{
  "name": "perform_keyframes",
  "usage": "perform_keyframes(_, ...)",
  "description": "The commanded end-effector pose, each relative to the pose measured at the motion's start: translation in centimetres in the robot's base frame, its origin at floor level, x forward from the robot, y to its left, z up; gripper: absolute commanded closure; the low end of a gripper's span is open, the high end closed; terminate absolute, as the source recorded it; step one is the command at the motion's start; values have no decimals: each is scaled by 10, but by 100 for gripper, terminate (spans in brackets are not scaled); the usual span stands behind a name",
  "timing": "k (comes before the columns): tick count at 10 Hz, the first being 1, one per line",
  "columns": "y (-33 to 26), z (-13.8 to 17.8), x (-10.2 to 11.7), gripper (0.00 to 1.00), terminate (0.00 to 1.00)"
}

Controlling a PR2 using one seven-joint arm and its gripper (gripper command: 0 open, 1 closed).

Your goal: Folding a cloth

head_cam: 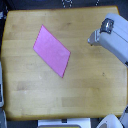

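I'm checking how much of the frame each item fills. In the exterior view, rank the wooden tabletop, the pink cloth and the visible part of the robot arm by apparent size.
1. Wooden tabletop, by far the largest.
2. Pink cloth and the robot arm: they look about alike, and the arm may sit nearer the camera and is cut off at the frame edge, so I won't rank them.

No legible text, label, brand, number or sign appears on any surface; the frame is too blurred for lettering.
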Motion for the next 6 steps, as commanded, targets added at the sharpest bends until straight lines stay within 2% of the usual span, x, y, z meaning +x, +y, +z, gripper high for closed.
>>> perform_keyframes(1, 73, -53, -28, 0, 0)
perform_keyframes(6, 128, -100, -52, 0, 0)
